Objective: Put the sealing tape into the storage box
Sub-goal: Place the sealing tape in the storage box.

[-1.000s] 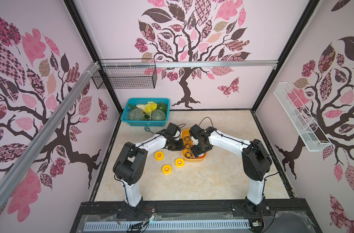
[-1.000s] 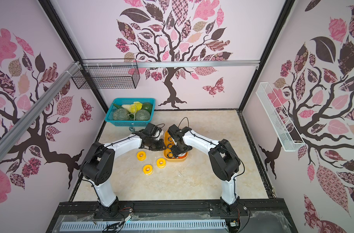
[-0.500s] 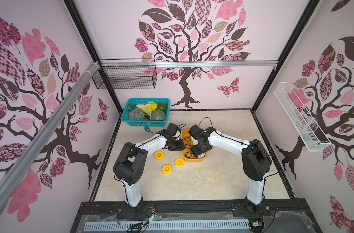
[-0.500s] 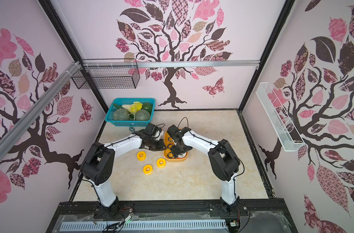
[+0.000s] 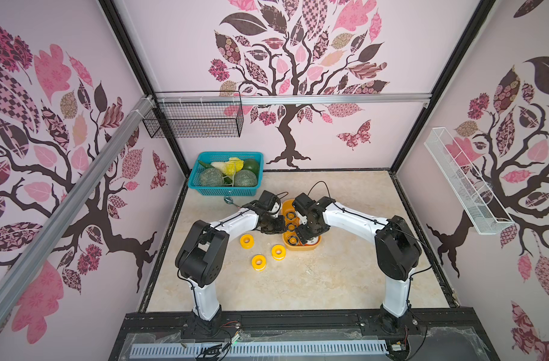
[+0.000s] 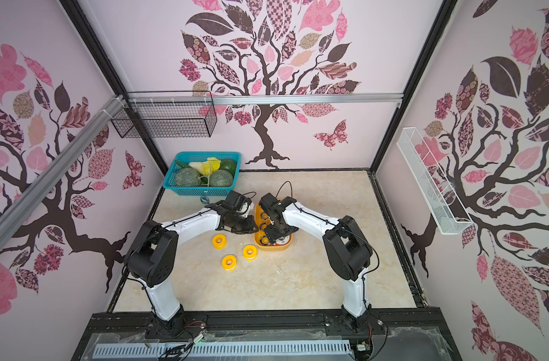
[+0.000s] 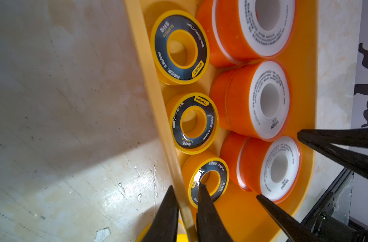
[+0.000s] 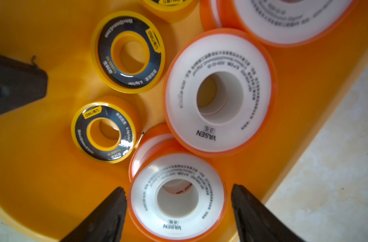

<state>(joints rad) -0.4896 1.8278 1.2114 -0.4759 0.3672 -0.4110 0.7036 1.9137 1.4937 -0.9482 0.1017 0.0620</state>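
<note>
The orange-yellow storage box (image 5: pixel 301 248) (image 6: pixel 271 248) sits mid-table between both arms. Three small yellow, dark-labelled sealing tape rolls (image 7: pixel 194 123) and larger orange, white-faced ones (image 7: pixel 269 100) lie inside. My left gripper (image 7: pixel 185 186) (image 5: pixel 281 229) is shut on the box's side wall (image 7: pixel 155 94), one finger outside and one inside. My right gripper (image 8: pixel 177 187) (image 5: pixel 301 239) is open over the box. An orange tape roll (image 8: pixel 176 201) rests on the box floor between its fingers. Three yellow tape rolls (image 5: pixel 247 241) (image 5: pixel 278 252) (image 5: pixel 259 262) lie on the table left of the box.
A teal basket (image 5: pixel 223 190) of vegetables stands at the back left, with a small metal object (image 5: pixel 227 200) in front of it. A black wire basket (image 5: pixel 195 120) hangs on the back wall. On the right wall is a white wire shelf (image 5: pixel 463 184).
</note>
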